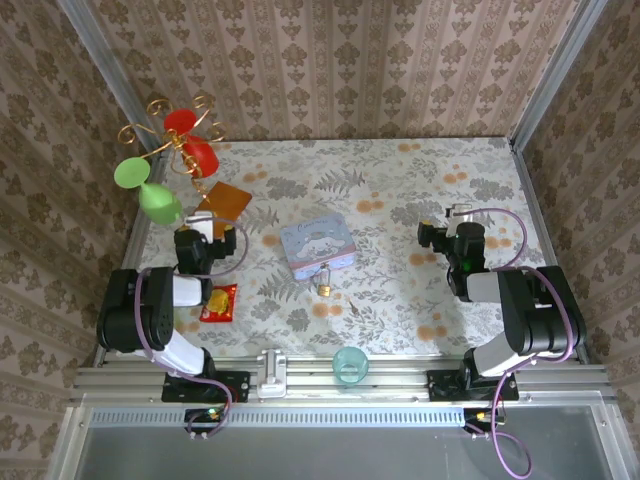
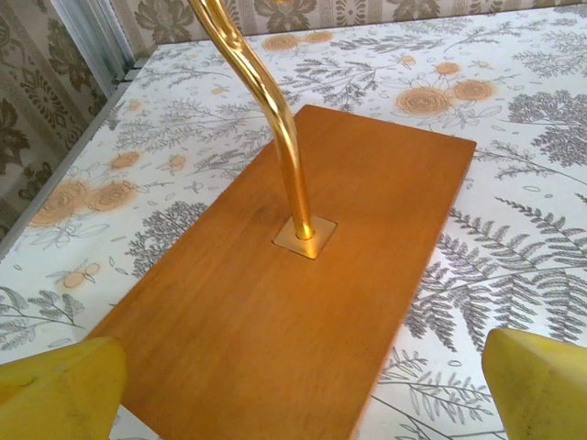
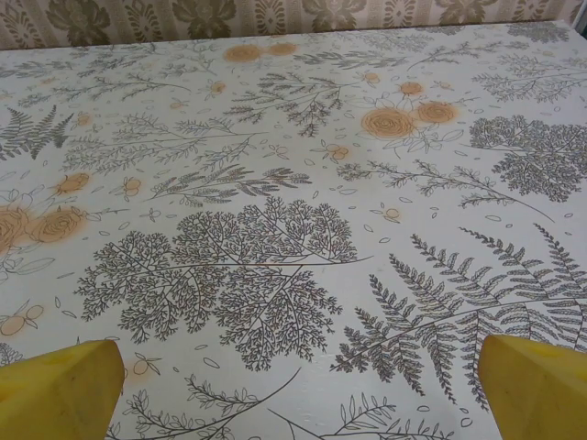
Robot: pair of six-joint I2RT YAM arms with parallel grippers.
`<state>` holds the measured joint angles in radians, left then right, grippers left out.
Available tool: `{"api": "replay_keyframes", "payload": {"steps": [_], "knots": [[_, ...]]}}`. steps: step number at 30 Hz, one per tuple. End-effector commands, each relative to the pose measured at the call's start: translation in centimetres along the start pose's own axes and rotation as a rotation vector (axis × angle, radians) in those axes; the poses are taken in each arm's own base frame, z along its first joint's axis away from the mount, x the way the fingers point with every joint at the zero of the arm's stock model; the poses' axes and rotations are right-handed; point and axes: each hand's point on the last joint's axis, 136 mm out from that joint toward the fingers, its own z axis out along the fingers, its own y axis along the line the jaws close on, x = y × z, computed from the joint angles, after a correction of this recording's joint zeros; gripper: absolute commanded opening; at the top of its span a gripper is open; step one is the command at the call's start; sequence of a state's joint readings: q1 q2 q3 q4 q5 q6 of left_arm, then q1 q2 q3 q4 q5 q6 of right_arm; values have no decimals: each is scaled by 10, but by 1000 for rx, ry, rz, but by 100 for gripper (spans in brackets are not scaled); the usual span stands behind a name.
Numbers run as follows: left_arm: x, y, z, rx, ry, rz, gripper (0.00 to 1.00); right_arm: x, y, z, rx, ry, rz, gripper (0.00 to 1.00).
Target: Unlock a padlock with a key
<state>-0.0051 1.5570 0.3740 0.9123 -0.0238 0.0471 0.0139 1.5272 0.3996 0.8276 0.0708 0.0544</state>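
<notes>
The padlock (image 1: pixel 325 287), tiny and brass-gold, lies on the fern-printed tablecloth just in front of a pale blue cartoon-printed tin (image 1: pixel 317 246). I cannot make out the key. My left gripper (image 1: pixel 207 222) is far left of the padlock, open, its yellow fingertips (image 2: pixel 64 390) spread over the near end of a wooden base (image 2: pixel 293 293). On the right side of the table my right gripper (image 1: pixel 460 213) is open too. Its yellow fingertips (image 3: pixel 537 385) hang wide apart over bare cloth.
A gold-wire stand (image 1: pixel 165 150) with red and green goblets rises from the wooden base (image 1: pixel 222 203) at the back left; its stem (image 2: pixel 275 119) is close ahead of the left gripper. A red-and-yellow packet (image 1: pixel 219 301) lies by the left arm. A teal cup (image 1: pixel 350 365) sits on the front rail.
</notes>
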Motion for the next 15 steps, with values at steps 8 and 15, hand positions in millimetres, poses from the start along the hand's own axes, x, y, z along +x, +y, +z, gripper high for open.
{"api": "replay_keyframes", "payload": {"steps": [8,15], "knots": [[-10,-9,2,53,-27,25,100,-10,0,1,8,-32,-17,100],[-10,-9,2,52,-27,26,100,-10,0,1,9,-32,-18,100]]}}
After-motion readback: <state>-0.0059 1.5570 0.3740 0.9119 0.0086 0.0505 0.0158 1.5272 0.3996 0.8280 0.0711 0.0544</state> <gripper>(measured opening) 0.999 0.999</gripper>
